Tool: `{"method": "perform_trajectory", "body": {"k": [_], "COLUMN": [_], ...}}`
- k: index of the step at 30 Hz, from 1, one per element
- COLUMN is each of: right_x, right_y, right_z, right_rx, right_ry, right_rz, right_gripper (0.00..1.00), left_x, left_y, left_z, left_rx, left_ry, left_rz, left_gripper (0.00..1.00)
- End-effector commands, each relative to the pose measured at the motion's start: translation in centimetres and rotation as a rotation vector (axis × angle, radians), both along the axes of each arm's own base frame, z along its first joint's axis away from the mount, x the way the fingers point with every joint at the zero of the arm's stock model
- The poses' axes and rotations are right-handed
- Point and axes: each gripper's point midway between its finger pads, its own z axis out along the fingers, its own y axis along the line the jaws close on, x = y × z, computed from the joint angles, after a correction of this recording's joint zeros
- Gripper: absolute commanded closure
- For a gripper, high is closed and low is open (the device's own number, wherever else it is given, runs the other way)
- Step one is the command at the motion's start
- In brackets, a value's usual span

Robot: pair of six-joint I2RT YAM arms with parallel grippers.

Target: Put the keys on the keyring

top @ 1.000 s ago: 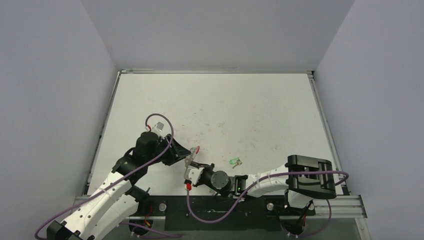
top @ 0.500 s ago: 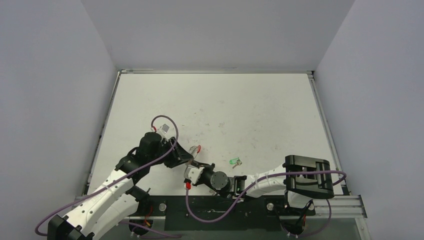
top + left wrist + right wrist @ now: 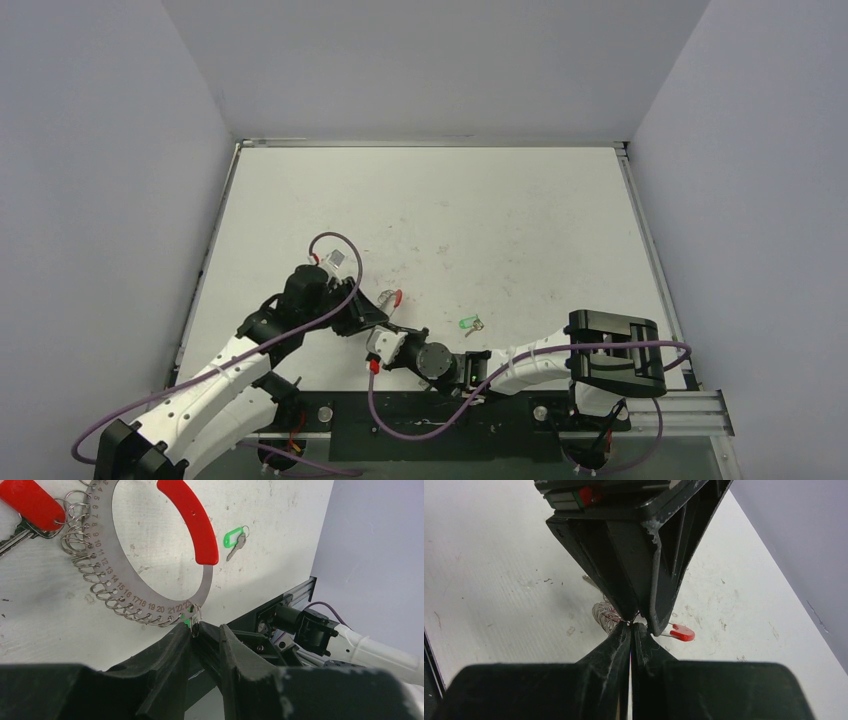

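The keyring (image 3: 150, 607) is a flat numbered metal loop edged with small wire rings, with a red sleeve (image 3: 192, 525) over part of its arc. One green-headed key (image 3: 234, 537) lies loose on the table, also seen from above as a green key (image 3: 468, 323). At the loop's open end, my left gripper (image 3: 197, 630) is closing on a small split ring showing a sliver of green; the rest of that key is hidden between the fingers. My right gripper (image 3: 631, 625) is shut on the keyring's edge, tip to tip with the left fingers (image 3: 644, 580).
A red-tagged key (image 3: 30, 502) hangs on the loop's far side. Both arms meet near the table's front edge (image 3: 385, 325). A metal rail (image 3: 640, 405) runs along that edge. Grey walls enclose the white table (image 3: 450, 220).
The left wrist has shifted slightly toward the right gripper and its jaws have narrowed. The right arm and the loose green key have stayed put.
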Motion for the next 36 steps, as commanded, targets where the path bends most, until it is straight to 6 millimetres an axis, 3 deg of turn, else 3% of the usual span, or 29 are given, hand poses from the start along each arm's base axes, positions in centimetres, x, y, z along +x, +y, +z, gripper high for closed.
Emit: {"method": "perform_trajectory", "body": {"k": [1,5,9,14,16,20,21,28,36], "right_x": [-0.4,-0.4,-0.4,-0.2,-0.1,0.2,0.2,1.3,2.0], "right_y": [1.3,1.4,1.4,1.4,1.2,0.0,-0.3,-3.2,-5.5], "right_z": [2.6,2.7,2.9,3.1,3.3,4.2,4.7,6.5,8.6], "right_rx": [0.104,0.106,0.122,0.15,0.168,0.231,0.253,0.309,0.316], "right_ry": [0.027,0.037,0.051,0.085,0.098,0.115,0.12,0.227,0.215], "right_rz": [0.005,0.004,0.0,-0.01,-0.013,-0.008,0.003,0.168,0.296], "right_gripper": [1.0,1.0,1.0,1.0,0.88,0.38,0.32,0.27,0.27], "left_x": [0.7,0.8,0.6,0.8,0.8,0.8,0.9,1.5,1.4], "left_y": [-0.4,-0.5,-0.3,-0.1,0.1,0.5,0.5,0.5,-1.0], "left_z": [0.3,0.2,-0.3,0.3,0.4,0.3,0.4,1.9,4.5], "left_rx": [-0.003,-0.003,0.01,0.014,0.027,0.056,0.061,0.105,0.142], "left_ry": [-0.05,-0.054,-0.044,-0.065,-0.077,-0.102,-0.113,-0.261,-0.456], "left_rz": [-0.016,-0.017,-0.013,-0.011,-0.009,-0.02,-0.027,-0.113,-0.367], "left_gripper": [0.77,0.85,1.0,1.0,1.0,1.0,1.0,1.0,1.0]}}
